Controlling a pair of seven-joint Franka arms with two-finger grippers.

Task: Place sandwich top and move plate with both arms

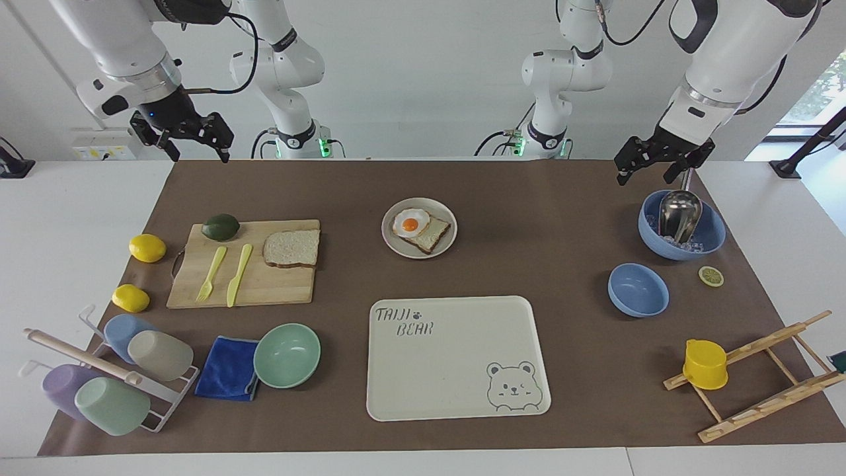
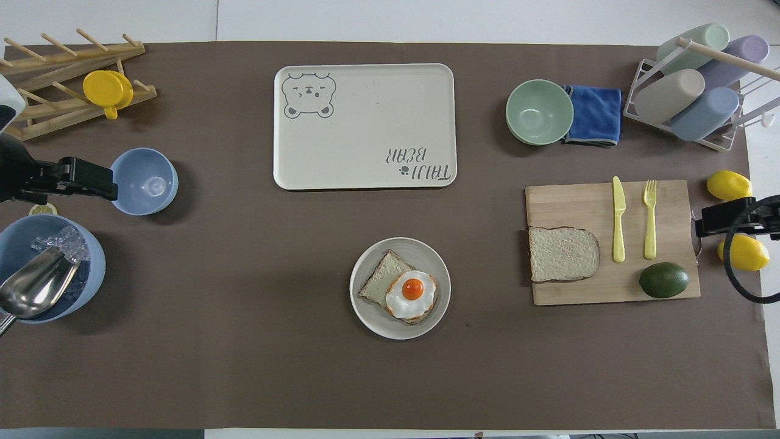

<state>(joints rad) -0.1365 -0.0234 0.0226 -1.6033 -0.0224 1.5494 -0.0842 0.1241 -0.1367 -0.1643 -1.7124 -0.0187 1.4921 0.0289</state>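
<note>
Both of my grippers hang with jaws wide, holding nothing, over the table's two ends.

From the right arm's end, I count: right gripper (image 1: 192, 135), two lemons (image 1: 147, 248), one cutting board (image 1: 264, 284) bearing the sandwich top (image 1: 292, 248), one plate (image 1: 436, 248) mid-table with one egg-topped slice (image 1: 421, 229), one bear tray (image 1: 456, 357) farther out, two blue bowls (image 1: 638, 289), left gripper (image 1: 661, 158).

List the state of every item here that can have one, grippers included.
Plain pale bread slice: flat on the wooden cutting board, not yet placed.
Round beige-grey plate: holds egg-topped bread, outside the cream bear tray.
Left gripper: open, empty, raised near the small blue bowl.
Right gripper: open, empty, raised.
</note>
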